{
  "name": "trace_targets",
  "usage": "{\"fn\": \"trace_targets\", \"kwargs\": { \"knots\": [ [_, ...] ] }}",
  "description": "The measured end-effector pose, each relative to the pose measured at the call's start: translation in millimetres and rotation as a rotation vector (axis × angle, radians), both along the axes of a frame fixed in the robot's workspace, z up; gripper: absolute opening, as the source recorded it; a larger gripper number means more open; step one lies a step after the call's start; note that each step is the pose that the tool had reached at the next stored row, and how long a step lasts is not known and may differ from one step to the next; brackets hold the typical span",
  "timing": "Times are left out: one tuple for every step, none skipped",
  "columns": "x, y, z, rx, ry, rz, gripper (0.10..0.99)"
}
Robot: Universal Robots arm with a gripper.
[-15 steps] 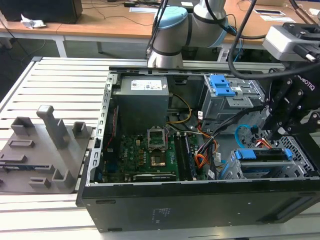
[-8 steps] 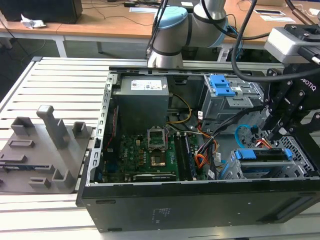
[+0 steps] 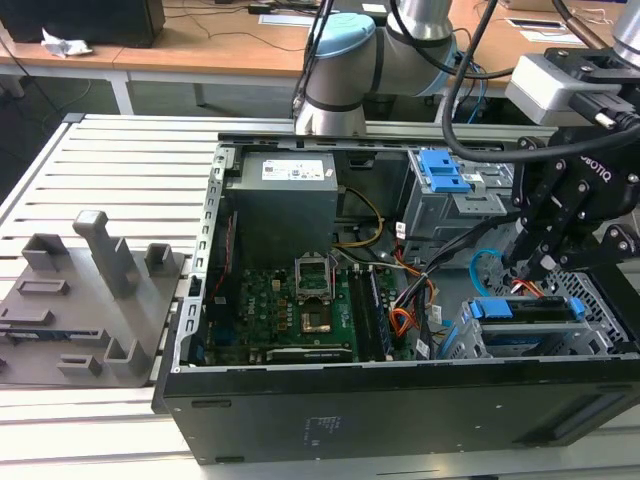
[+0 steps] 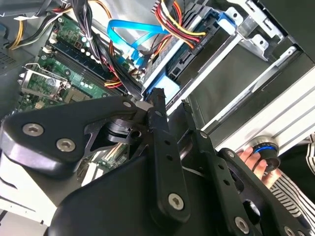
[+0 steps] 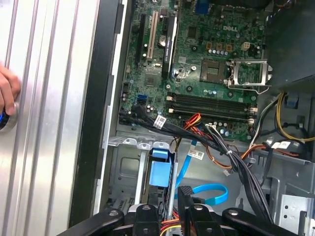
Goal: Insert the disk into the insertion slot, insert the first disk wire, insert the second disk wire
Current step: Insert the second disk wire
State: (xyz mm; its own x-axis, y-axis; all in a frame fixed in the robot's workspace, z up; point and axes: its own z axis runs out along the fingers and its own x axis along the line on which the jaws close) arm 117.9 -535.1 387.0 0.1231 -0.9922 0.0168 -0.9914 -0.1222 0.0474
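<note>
While the computer case lies open on its side, the gripper hangs over it, toward four o'clock in the exterior view. The gripper is partly open. Just under it, the disk sits in the insertion slot, with its blue edge showing. A taller cage with a blue latch stands near, at eleven o'clock from the gripper. Loose wires and a blue cable crowd the nine o'clock side. Past them, the green board has open room above it. The black case edge runs close at six o'clock. In the second wrist view, a person's hand rests by a round knob outside the case.
</note>
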Motion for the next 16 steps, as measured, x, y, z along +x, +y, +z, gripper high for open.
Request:
{"fn": "trace_targets", "kwargs": {
  "knots": [
    [-0.4, 0.0, -0.1, 0.0, 0.0, 0.0, 0.302],
    [-1.0, 0.1, -0.5, 0.0, 0.0, 0.0, 0.302],
    [-1.3, 0.1, -1.4, 0.0, 0.0, 0.0, 0.302],
    [-1.6, 0.1, -3.4, 0.0, 0.0, 0.0, 0.302],
    [-1.7, 0.2, -5.1, 0.0, 0.0, 0.0, 0.302],
    [-1.7, 0.7, -6.3, 0.0, 0.0, 0.0, 0.302],
    [-1.7, 1.8, -7.0, 0.0, 0.0, 0.001, 0.302],
    [-1.7, 6.6, -7.9, 0.0, 0.0001, 0.005, 0.302],
    [-1.7, 11.5, -8.6, 0.0, 0.0, 0.009, 0.302],
    [-1.7, 17.6, -8.9, 0.0, 0.0, 0.011, 0.302],
    [-1.7, 24.1, -10.1, 0.0, 0.0, 0.014, 0.302],
    [-1.7, 28.3, -11.8, 0.0, 0.0001, 0.016, 0.302],
    [-1.7, 31.1, -13.5, 0.0, 0.0, 0.018, 0.302],
    [-1.7, 34.9, -16.6, 0.0, 0.0, 0.022, 0.302],
    [-1.7, 37.7, -19.7, -0.001, 0.0001, 0.025, 0.302],
    [-1.5, 39.3, -22.7, -0.004, 0.0001, 0.029, 0.302]
  ]
}}
